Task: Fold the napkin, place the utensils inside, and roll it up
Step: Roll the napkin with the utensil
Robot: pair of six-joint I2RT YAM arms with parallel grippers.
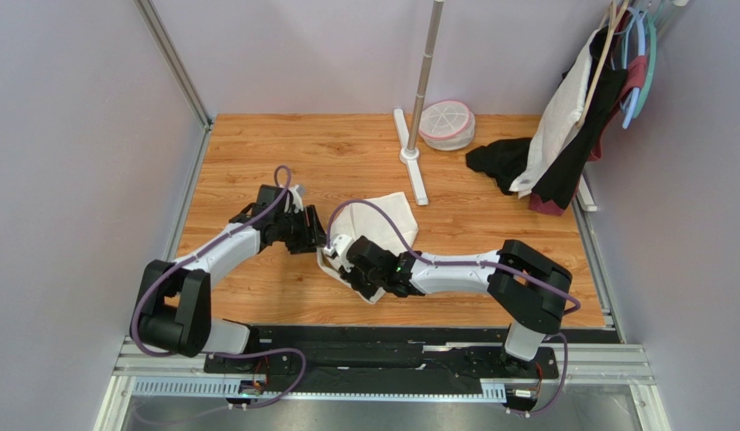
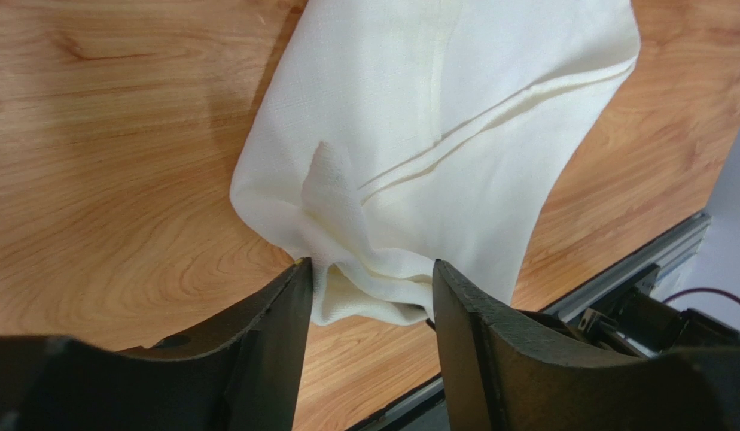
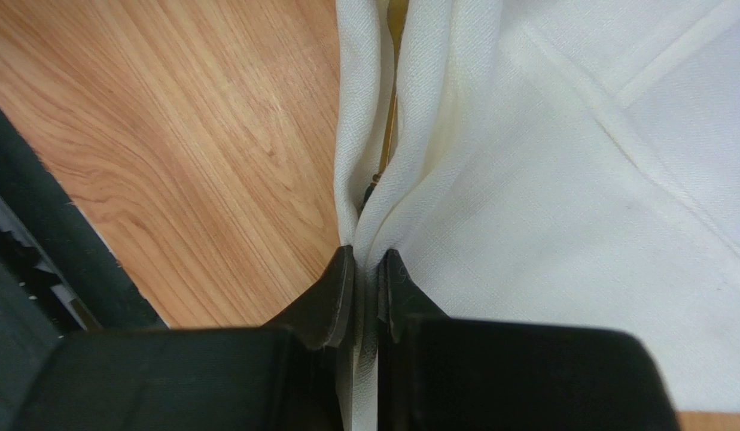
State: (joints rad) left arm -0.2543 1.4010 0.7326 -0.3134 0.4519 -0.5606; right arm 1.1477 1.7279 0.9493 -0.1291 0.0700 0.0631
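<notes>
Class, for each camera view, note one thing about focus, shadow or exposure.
Top external: even light, only soft shadows under the arms on the table. Left wrist: the napkin weave is sharp; the left tool near the lens is dark and soft-edged. Right wrist: the right tool is near-black, without detail; the napkin shows shaded folds.

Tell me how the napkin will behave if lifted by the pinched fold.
Probably floppy: the napkin bunches and creases where the right gripper pinches it, so it should drape, not hold shape. Likely light, thin cloth. The gold sliver inside the fold might slide out.
</notes>
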